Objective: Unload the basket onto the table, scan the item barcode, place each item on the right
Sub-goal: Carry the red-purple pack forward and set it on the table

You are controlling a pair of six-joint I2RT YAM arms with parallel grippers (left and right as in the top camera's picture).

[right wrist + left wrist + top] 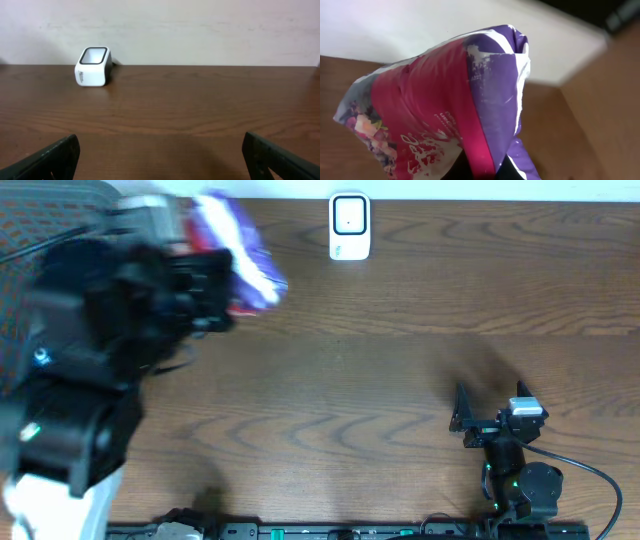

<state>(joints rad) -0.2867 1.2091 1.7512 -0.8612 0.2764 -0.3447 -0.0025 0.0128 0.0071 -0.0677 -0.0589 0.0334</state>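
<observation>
Bag first: my left gripper (pixel 205 285) is squeezed tight on a shiny snack bag (pixel 245 255) that is purple, pink and white. The bag is at the far left, and I think it is up off the wooden table (pixel 350 380). The white scanner (pixel 349 226) sits just to the right of it, at the far edge, with its window facing up.

I think the bag is light and soft. It crinkles and bends, and its skin looks slippery, so it could slide or flop. I would hold it by a flat edge or corner and not squash the middle, since a wrinkled barcode may not read. I cannot see a barcode on the side the left wrist camera shows.

My right gripper (pixel 480 420) sits near right, jaws spread wide, holding nothing.
</observation>
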